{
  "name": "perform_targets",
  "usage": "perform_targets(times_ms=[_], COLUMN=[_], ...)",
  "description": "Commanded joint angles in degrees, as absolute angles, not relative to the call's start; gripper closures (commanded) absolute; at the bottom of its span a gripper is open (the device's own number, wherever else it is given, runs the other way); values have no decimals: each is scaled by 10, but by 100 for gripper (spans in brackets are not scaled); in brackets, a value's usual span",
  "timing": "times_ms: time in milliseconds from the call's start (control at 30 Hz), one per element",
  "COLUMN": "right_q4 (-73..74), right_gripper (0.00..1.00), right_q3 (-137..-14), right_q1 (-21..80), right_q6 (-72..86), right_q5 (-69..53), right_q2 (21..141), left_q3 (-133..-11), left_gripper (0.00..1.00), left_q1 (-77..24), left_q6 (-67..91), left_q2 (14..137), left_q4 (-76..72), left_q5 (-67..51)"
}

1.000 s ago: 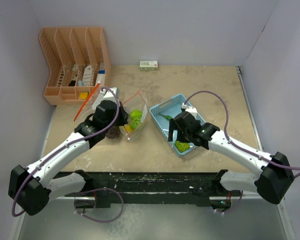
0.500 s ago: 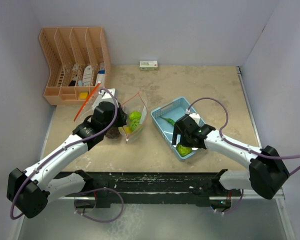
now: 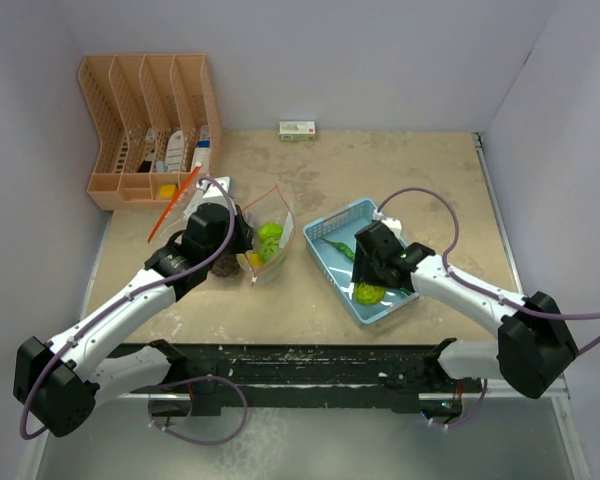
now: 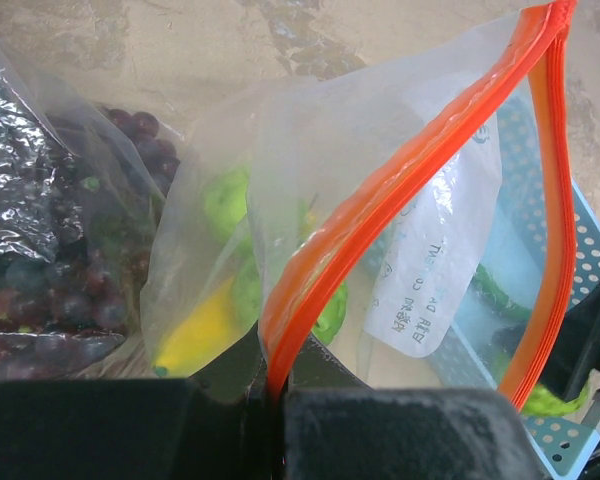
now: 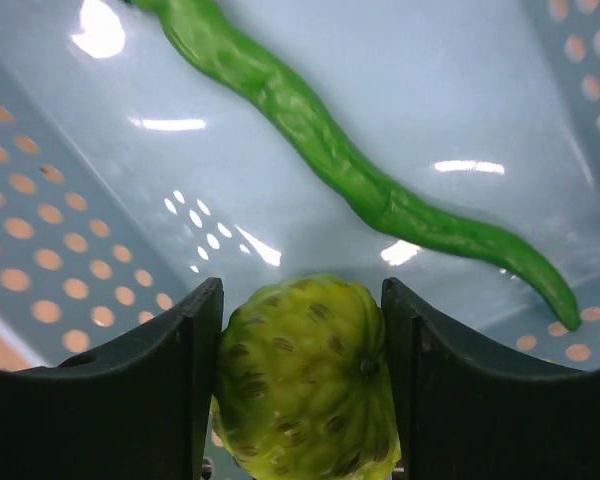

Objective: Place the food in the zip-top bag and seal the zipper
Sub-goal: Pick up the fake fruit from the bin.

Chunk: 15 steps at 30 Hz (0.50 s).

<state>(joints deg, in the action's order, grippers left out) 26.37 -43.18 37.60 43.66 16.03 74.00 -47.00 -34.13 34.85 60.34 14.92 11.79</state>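
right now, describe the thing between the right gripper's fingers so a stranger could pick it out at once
Find the light-blue basket. At its near end, between the fingers of the right gripper, sits a round lime-green fruit. Its bumpy, scaly skin and ball shape set it apart from the long, thin green vegetable lying beside it.

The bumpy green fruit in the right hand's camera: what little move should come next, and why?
Probably lift straight up. The right hand seems to press both sides of the bumpy green fruit, which sits in the blue basket, while the left hand pinches the bag by its rim, mouth open.
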Motion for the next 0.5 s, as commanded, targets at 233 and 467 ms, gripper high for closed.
perform_targets(times_ms=[233, 467], right_q4=[233, 95], right_gripper=[91, 92], right_q3=[-544, -605], right_q1=[337, 365], right_q6=[355, 329], right_q5=[155, 5], right_q2=[699, 653], left_q3=[-468, -469], left_gripper=[100, 100], left_q1=[-340, -340], left_q6=[346, 349], left_q2=[595, 624], left_q4=[133, 114], left_q5=[137, 123])
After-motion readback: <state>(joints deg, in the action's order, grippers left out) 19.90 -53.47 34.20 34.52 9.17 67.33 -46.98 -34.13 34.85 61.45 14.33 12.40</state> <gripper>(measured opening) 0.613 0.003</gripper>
